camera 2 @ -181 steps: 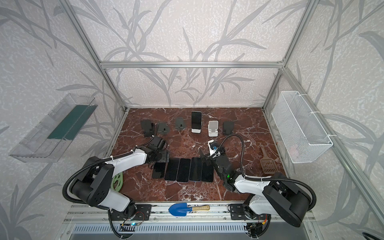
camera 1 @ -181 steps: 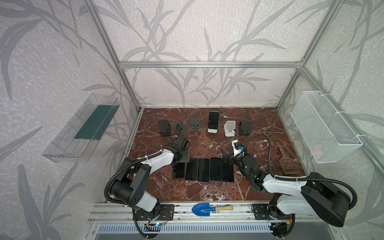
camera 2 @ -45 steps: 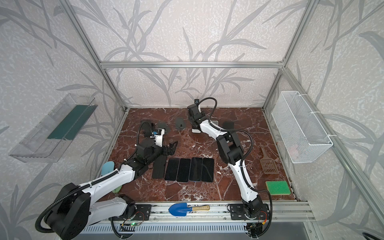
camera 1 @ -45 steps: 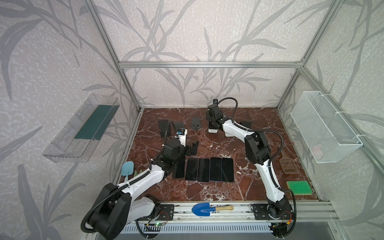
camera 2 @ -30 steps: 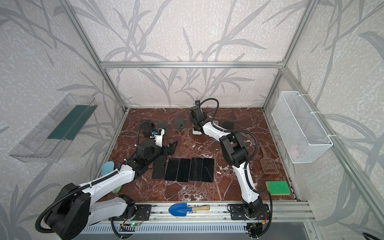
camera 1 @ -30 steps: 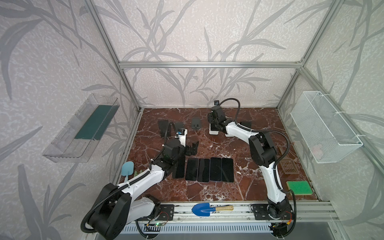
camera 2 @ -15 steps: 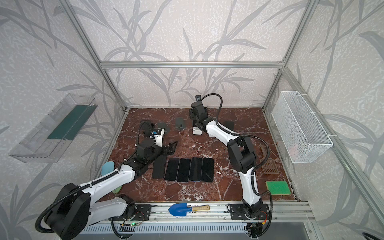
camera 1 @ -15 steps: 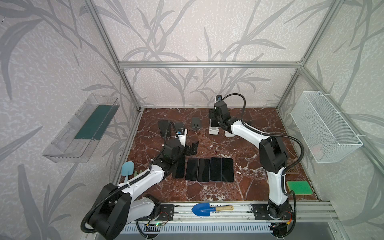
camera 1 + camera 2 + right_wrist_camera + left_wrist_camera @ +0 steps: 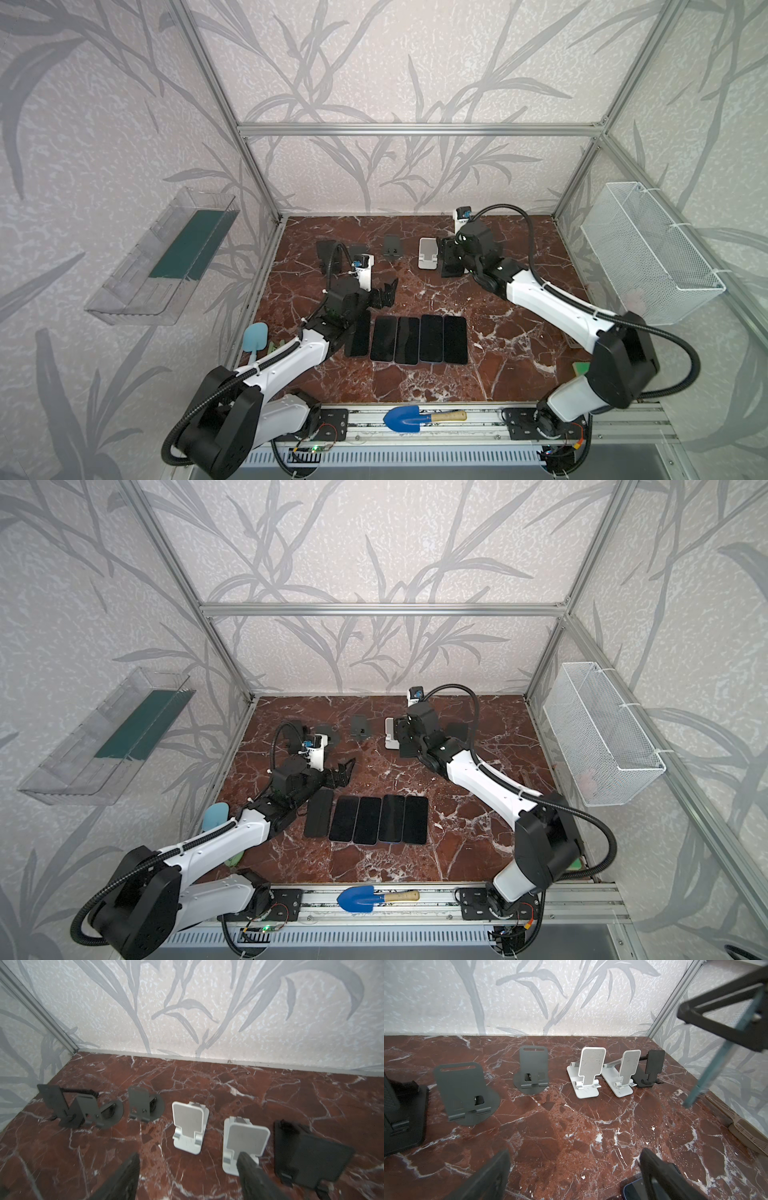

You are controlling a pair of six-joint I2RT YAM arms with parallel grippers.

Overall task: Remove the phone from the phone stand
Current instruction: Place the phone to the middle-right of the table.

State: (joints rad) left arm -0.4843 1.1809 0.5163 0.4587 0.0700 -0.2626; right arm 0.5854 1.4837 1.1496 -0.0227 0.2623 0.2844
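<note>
Legible text: none is found in any view.
Phone stands [image 9: 591, 1064]: no brand or marking can be read on the back plates or bases.
Row of phones [image 9: 405, 340]: the screens are dark and no lettering can be read.
Blue trowel [image 9: 399, 419]: no label can be made out on the blade or the handle.

- Red-brown marble tabletop [image 9: 478, 374], white-veined.
- White plastic phone stands [image 9: 589, 1066], grey speckled backrests.
- Round-based metal stands [image 9: 465, 1093], dark grey.
- Flat rectangular phones [image 9: 431, 338], glossy black.
- Small garden trowel [image 9: 419, 417], blue blade, tan wooden handle.
- Textured wallpaper walls [image 9: 415, 62], pale, grey leaf pattern.
</note>
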